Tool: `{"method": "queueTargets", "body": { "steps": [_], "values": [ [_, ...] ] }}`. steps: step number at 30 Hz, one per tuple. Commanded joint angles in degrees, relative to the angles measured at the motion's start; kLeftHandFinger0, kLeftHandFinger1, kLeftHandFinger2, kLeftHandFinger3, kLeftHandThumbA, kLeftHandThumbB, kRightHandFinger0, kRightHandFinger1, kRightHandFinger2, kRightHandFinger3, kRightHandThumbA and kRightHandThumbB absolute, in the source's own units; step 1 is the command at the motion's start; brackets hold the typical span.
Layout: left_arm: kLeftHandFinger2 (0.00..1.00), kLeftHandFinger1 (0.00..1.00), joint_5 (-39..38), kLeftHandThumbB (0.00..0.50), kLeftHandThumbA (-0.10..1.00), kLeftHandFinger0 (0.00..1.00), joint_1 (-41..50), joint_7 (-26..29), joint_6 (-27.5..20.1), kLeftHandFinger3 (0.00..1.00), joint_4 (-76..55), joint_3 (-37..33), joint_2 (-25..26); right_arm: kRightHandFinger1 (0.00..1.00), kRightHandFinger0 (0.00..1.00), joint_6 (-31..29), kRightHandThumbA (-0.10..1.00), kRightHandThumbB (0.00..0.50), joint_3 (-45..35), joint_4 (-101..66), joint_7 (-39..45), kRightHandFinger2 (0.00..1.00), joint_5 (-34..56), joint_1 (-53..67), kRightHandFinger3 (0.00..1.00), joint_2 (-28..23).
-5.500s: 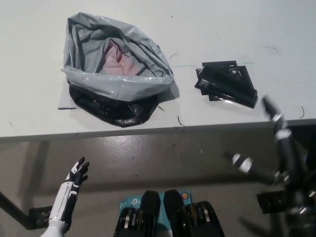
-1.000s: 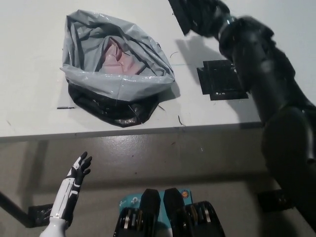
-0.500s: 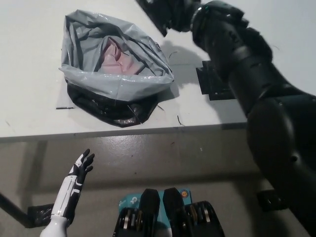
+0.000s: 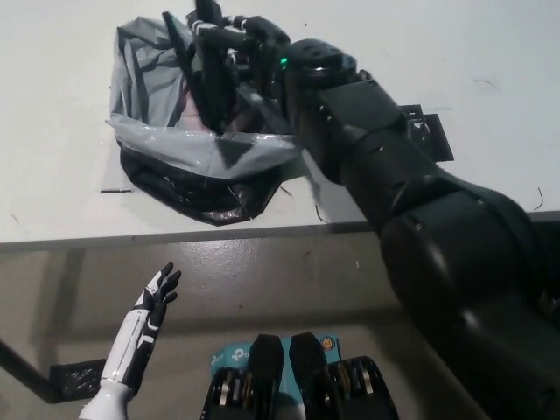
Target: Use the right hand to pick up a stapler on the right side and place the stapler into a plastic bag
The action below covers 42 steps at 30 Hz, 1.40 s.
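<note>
The robot's black right hand (image 4: 234, 54) hangs over the open mouth of a grey plastic bag (image 4: 175, 147) on a white table (image 4: 61, 105). Its fingers (image 4: 206, 19) are curled around a flat black stapler (image 4: 210, 92). The stapler's lower end dips inside the bag's rim, above a pink lining (image 4: 187, 107). Black on black makes the exact grip hard to read, but the stapler hangs from the hand and touches nothing else that can be seen.

No brand or lettering can be read on the stapler or the bag. A teal label (image 4: 229, 357) at the bottom edge carries a white mark too small to make out.

The right arm sweeps in from the lower right. It covers the bag's right side and much of the table's right half. Beside the arm, a second flat black piece (image 4: 427, 131) lies on the table, only its right end in view. A short strip of black tape (image 4: 115, 191) marks the table just left of the bag's dark underside, and a few thin dark threads (image 4: 318, 215) lie near the front edge.

The white left hand (image 4: 157, 297) rests at lower left, below the table edge and over the grey floor (image 4: 262, 280). Its fingers are spread and it holds nothing. A small dark block (image 4: 74, 378) sits on the floor behind it.
</note>
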Motion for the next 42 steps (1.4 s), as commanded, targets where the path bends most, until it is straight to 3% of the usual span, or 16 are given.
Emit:
{"method": "queueTargets", "body": {
  "steps": [1, 2, 3, 4, 5, 6, 11, 13, 15, 17, 24, 29, 33, 34, 37, 42],
  "values": [
    [1.00, 1.00, 0.93, 0.448, 1.00, 1.00, 0.19, -0.71, -0.21, 1.00, -2.91, -0.87, 0.07, 0.49, 0.09, -3.38, 0.30, 0.277, 3.90, -0.67, -4.10, 0.89, -4.24, -3.92, 0.88, 0.51],
    [1.00, 1.00, 0.99, 0.449, 1.00, 1.00, 0.21, -0.68, -0.05, 1.00, -3.10, -0.91, 0.12, 0.50, 0.11, -3.58, 0.31, 0.269, 4.42, -0.68, -4.06, 0.89, -4.54, -3.87, 0.92, 0.48],
    [1.00, 1.00, 1.19, 0.451, 1.00, 1.00, 0.32, -0.62, 0.57, 1.00, -3.68, -1.01, 0.15, 0.72, 0.33, -4.68, 0.32, 0.267, 5.45, -0.69, -3.13, 1.00, -5.18, -3.56, 1.00, 0.33],
    [1.00, 1.00, 1.36, 0.452, 1.00, 1.00, 0.40, -0.62, 0.97, 1.00, -3.96, -1.09, 0.21, 1.00, 0.67, -5.74, 0.39, 0.238, 6.34, -0.72, -1.09, 1.00, -5.65, -3.21, 1.00, 0.04],
    [1.00, 1.00, 1.41, 0.452, 1.00, 1.00, 0.44, -0.74, 1.12, 1.00, -4.31, -1.16, 0.32, 1.00, 1.00, -6.85, 0.47, 0.256, 7.52, -0.78, 1.61, 1.00, -6.33, -2.78, 1.00, -0.46],
    [1.00, 1.00, 1.40, 0.451, 1.00, 1.00, 0.48, -0.79, 1.18, 1.00, -4.47, -1.19, 0.35, 1.00, 1.00, -7.22, 0.51, 0.256, 8.02, -0.80, 2.46, 1.00, -6.46, -2.62, 1.00, -0.63],
    [1.00, 1.00, 1.92, 0.441, 1.00, 1.00, 0.39, -0.77, 0.87, 1.00, -4.53, -1.30, 0.47, 1.00, 1.00, -8.89, 0.62, 0.420, 8.42, -1.02, 5.26, 1.00, -5.71, -1.37, 1.00, -1.32],
    [1.00, 1.00, 1.66, 0.432, 1.00, 1.00, 0.40, -0.88, 0.70, 1.00, -4.59, -1.25, 0.40, 1.00, 1.00, -10.07, 0.76, 0.436, 9.85, -1.11, 5.79, 1.00, -6.99, -0.92, 1.00, -1.75],
    [1.00, 1.00, 1.75, 0.433, 1.00, 1.00, 0.42, -0.88, 0.90, 1.00, -4.77, -1.22, 0.43, 1.00, 1.00, -10.58, 0.77, 0.447, 9.97, -1.11, 5.81, 1.00, -6.87, -0.78, 1.00, -1.98],
    [1.00, 1.00, 2.13, 0.435, 1.00, 1.00, 0.21, -0.77, 0.92, 1.00, -4.48, -1.23, 0.49, 1.00, 1.00, -11.22, 0.79, 0.422, 9.85, -0.95, 5.88, 1.00, -6.66, -0.64, 1.00, -2.37],
    [1.00, 1.00, 2.35, 0.427, 1.00, 1.00, -0.25, -0.69, 0.63, 1.00, -3.63, -1.30, 0.34, 1.00, 1.00, -11.80, 0.82, 0.433, 9.91, -0.85, 6.36, 1.00, -6.76, -0.54, 1.00, -3.37],
    [1.00, 1.00, 2.64, 0.425, 1.00, 1.00, -0.59, -0.54, 0.79, 1.00, -3.68, -1.25, 0.21, 1.00, 1.00, -15.94, 0.97, 0.414, 11.72, -3.73, 8.36, 1.00, -8.27, -2.47, 1.00, -5.63],
    [1.00, 1.00, 2.03, 0.446, 1.00, 1.00, -1.59, -0.79, 1.16, 1.00, -3.08, -0.86, 0.52, 1.00, 1.00, -19.72, 1.00, 0.414, 11.65, -12.72, 9.82, 1.00, -8.32, -3.83, 1.00, -8.89],
    [1.00, 1.00, 1.91, 0.452, 1.00, 1.00, -2.00, -0.85, 1.27, 1.00, -2.86, -0.79, 0.59, 1.00, 1.00, -20.85, 1.00, 0.395, 11.50, -16.86, 10.08, 1.00, -8.29, -3.22, 1.00, -9.88],
    [1.00, 1.00, 1.23, 0.418, 1.00, 1.00, -2.88, -0.71, 0.05, 1.00, -2.01, -0.44, 0.51, 1.00, 1.00, -15.21, 1.00, 0.406, 11.66, -45.48, 12.28, 1.00, -9.09, 4.99, 1.00, -15.34],
    [1.00, 1.00, 0.08, 0.422, 1.00, 1.00, -4.12, -0.06, -0.64, 1.00, -0.96, 0.51, 0.18, 1.00, 1.00, -7.14, 0.94, 0.375, 7.59, -79.82, 15.78, 1.00, -2.60, 20.16, 1.00, -21.46]
  ]
}}
